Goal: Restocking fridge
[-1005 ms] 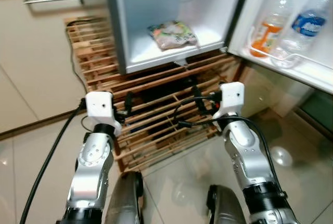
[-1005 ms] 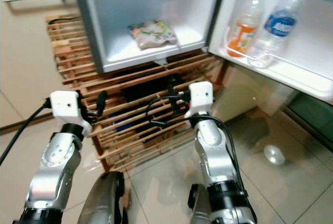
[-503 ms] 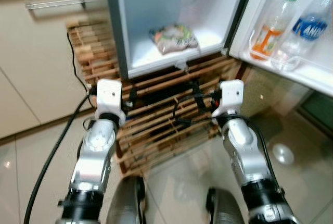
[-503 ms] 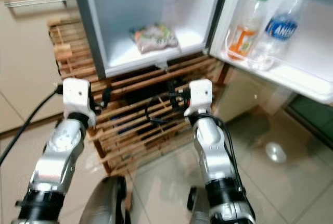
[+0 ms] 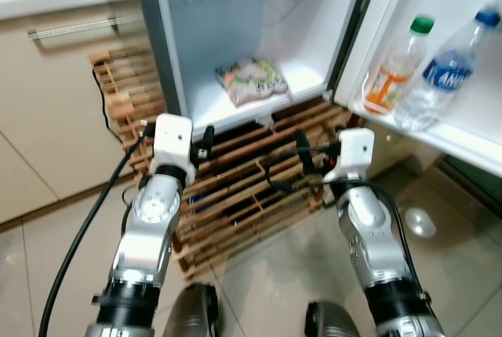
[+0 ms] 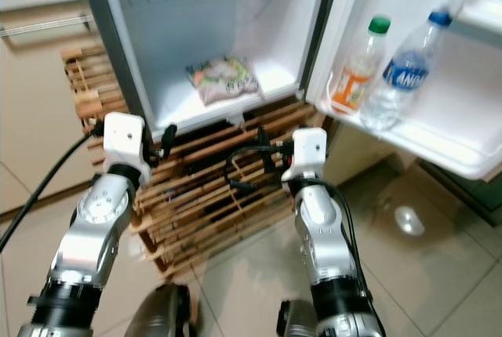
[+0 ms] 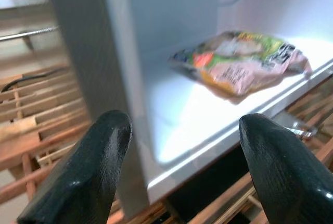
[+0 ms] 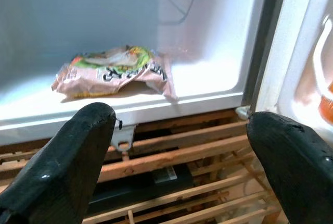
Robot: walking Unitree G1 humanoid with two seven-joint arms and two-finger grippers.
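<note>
The small fridge stands open on a wooden slat rack. A pink and green food packet lies on its white bottom shelf. The packet lies ahead of both grippers. In the open door's shelf stand an orange drink bottle and a clear water bottle. My left gripper is open and empty, just before the fridge's lower left edge. My right gripper is open and empty too, in front of the lower right corner by the door hinge.
The wooden slat rack carries the fridge and reaches down to the tiled floor. Beige cabinets with a metal handle stand to the left. A black cable trails along my left arm. The open door juts out on the right.
The camera view has shifted a little. My left arm has risen and drawn nearer the fridge front. The right arm has risen too. Both grippers remain open.
</note>
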